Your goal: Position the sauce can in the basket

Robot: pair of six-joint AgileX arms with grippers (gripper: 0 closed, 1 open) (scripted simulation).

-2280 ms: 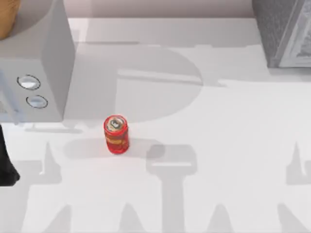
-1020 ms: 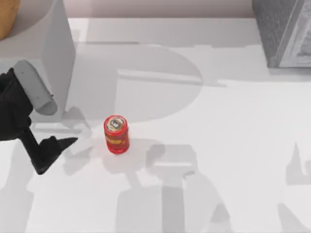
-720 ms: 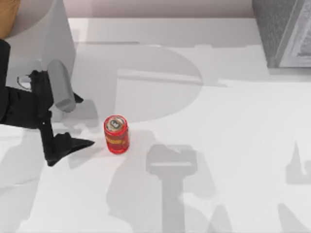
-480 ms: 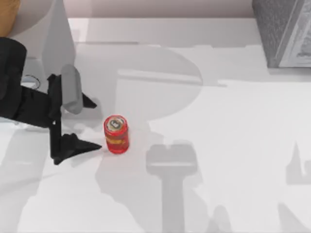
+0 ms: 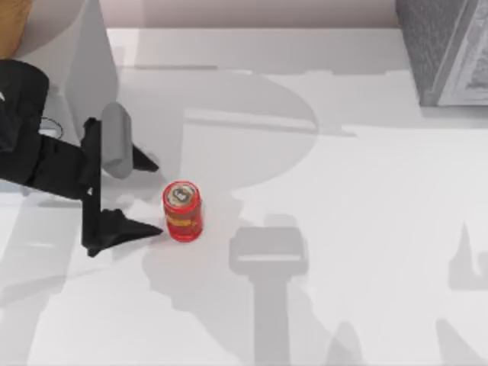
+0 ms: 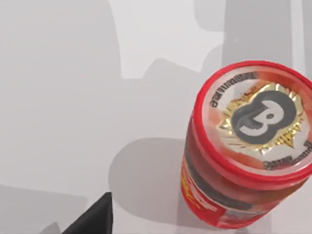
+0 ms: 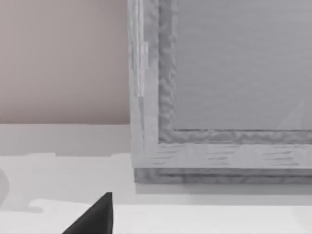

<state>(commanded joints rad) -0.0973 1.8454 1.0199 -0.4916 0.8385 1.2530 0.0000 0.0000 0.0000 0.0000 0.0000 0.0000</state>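
- The table (image 5: 366, 229) is your working surface; the sauce can (image 5: 182, 211) stands upright on it, left of centre, apart from everything else.
- At the top view's left edge stands a grey appliance (image 5: 91, 84); a sliver of tan shows at the corner beyond it, too little for you to call it the basket.
- A grey textured box (image 5: 446, 49) sits at the far right corner. The right wrist view gives you its framed face (image 7: 219, 87) close up, which the overhead view crops, along with one dark fingertip of the right gripper; whether that gripper is spread or closed you cannot tell.
- Your left gripper (image 5: 149, 196) sits just left of the can, jaws spread wide, one finger at the can's near side and one at its far side, neither clearly touching.
- The can itself: judge it rigid, light, smooth-walled and likely slippery, and easy to topple. Take it on the label band at mid-height, across the full width.
- The left wrist view shows you the lid (image 6: 256, 122) with its printed emblem, mere specks from overhead.
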